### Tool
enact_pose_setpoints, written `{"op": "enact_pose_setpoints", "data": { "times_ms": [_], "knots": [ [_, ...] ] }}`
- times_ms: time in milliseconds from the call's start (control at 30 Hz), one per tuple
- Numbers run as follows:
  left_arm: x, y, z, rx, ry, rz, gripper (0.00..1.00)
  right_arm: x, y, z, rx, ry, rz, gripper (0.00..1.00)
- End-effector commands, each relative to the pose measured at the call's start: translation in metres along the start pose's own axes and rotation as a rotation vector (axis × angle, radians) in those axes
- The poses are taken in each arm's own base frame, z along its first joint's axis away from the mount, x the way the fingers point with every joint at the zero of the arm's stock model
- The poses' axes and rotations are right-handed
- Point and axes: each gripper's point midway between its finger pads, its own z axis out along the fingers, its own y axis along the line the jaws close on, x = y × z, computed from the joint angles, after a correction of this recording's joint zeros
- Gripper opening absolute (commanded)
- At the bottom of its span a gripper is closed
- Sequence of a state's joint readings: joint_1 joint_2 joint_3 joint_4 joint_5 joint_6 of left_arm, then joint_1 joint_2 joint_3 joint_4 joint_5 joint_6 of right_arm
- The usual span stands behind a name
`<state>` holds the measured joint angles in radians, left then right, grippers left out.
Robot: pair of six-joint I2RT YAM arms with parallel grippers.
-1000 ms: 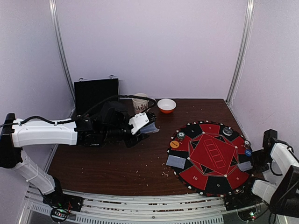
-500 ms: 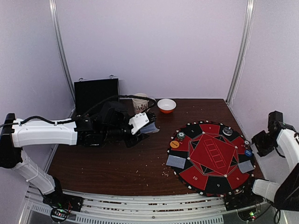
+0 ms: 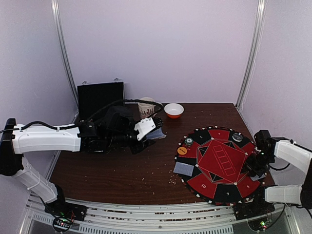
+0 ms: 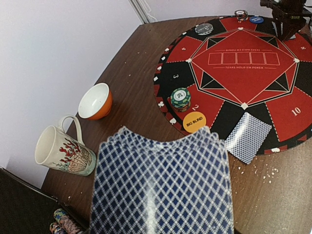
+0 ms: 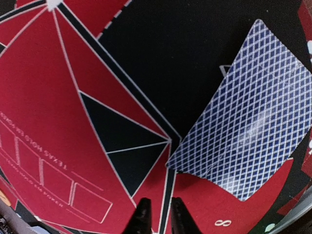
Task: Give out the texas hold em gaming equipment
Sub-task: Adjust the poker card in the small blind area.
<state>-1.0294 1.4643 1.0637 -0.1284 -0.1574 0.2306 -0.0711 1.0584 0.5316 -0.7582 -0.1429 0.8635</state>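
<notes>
Movement is all on your right: the right gripper (image 3: 254,168) has swung in from the table's right edge and now hovers low over the mat (image 3: 222,158). It is just beside the dealt card (image 5: 248,122), fingers nearly closed on nothing. Your left gripper (image 3: 155,127) stays clenched on the deck (image 4: 161,185) near the mug (image 4: 63,151). Expect that card to be straightened next.
</notes>
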Motion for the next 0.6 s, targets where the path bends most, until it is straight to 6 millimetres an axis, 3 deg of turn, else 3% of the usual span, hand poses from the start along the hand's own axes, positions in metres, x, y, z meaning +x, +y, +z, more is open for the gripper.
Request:
{"op": "enact_pose_setpoints", "data": {
  "times_ms": [0, 167, 433, 567],
  "knots": [
    [-0.028, 0.011, -0.011, -0.035, -0.088, -0.005, 0.5, 0.0, 0.0, 0.017, 0.017, 0.014, 0.013, 0.11],
    [-0.028, 0.013, -0.012, -0.047, -0.087, -0.002, 0.5, -0.023, -0.017, 0.015, 0.17, -0.062, -0.035, 0.0],
    [-0.028, 0.014, -0.013, -0.049, -0.089, 0.0, 0.5, -0.043, -0.026, 0.009, 0.183, -0.11, 0.013, 0.0],
    [-0.028, 0.014, -0.013, -0.048, -0.088, 0.0, 0.5, -0.048, -0.021, 0.009, 0.153, -0.11, 0.014, 0.0]
  ]
}}
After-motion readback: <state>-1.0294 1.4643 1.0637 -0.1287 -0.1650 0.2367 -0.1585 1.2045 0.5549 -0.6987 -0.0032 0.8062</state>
